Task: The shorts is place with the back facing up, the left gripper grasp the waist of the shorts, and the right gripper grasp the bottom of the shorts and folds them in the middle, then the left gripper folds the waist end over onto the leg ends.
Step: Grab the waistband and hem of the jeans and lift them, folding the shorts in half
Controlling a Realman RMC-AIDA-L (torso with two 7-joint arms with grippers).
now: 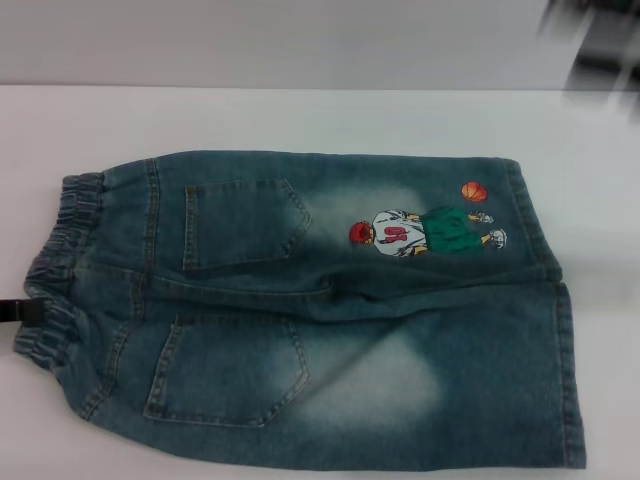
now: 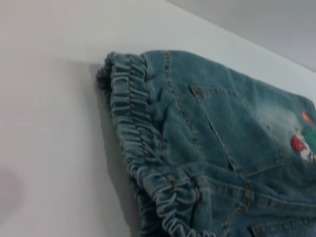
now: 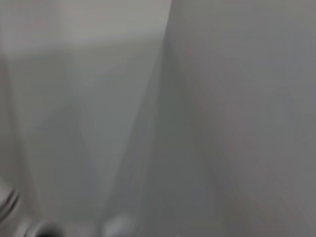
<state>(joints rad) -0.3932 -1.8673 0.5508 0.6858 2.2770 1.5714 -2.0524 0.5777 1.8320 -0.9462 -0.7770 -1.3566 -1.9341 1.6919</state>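
The blue-green denim shorts [image 1: 330,310] lie flat on the white table [image 1: 300,115] with the back up and both patch pockets showing. The ruffled waist [image 1: 58,270] points left and the leg ends [image 1: 565,340] point right. An embroidered basketball player [image 1: 425,230] with an orange ball sits on the far leg. A black tip of my left gripper [image 1: 18,311] shows at the left edge, right beside the waist. The left wrist view looks close onto the waist [image 2: 143,148] and one pocket. My right gripper [image 1: 600,45] is a dark blur high at the far right, well away from the shorts.
A pale wall [image 1: 300,40] rises behind the table's far edge. Bare white tabletop lies beyond the shorts and to their right. The right wrist view shows only blurred grey surfaces.
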